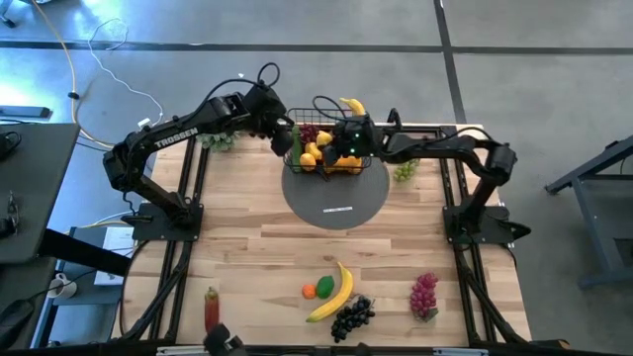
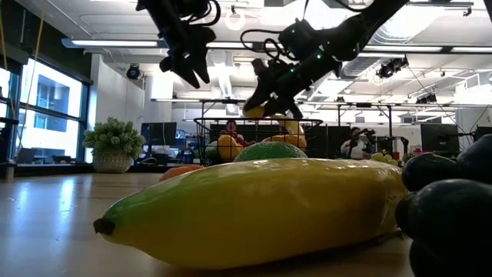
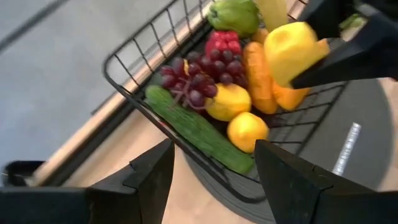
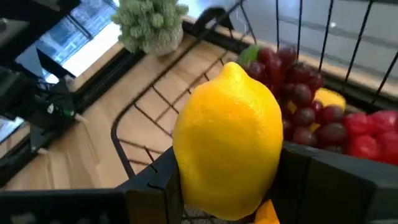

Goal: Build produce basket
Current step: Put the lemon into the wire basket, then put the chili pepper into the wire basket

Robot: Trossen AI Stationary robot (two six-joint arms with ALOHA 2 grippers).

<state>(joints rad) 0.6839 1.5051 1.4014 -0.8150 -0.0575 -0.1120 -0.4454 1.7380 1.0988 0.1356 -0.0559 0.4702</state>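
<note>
The black wire basket (image 1: 329, 148) sits on a grey round mat (image 1: 336, 198) at the far middle of the wooden table (image 1: 247, 257). It already holds a cucumber (image 3: 199, 129) along one wall, dark red grapes (image 3: 202, 78), a carrot (image 3: 259, 76), a red berry-like piece (image 3: 222, 42), a green fruit (image 3: 235, 14) and two lemons (image 3: 229, 101).

The right gripper (image 1: 346, 138) hangs over the basket with its fingers clamped on another lemon (image 4: 229, 142), held just above the rim. The left gripper (image 1: 285, 136) hovers just left of the basket, its two fingers (image 3: 152, 174) spread apart with nothing between them.

A banana (image 1: 352, 105) pokes over the far edge of the basket. Green grapes (image 1: 405, 171) lie just right of the mat, and a pale leafy bunch (image 1: 219, 141) sits at the far left.

Along the near side lie a second banana (image 1: 334, 294), a small orange (image 1: 310, 291) with a green piece (image 1: 324, 287) touching it, black grapes (image 1: 352, 316), purple grapes (image 1: 424, 295) and a red pepper (image 1: 211, 307).
</note>
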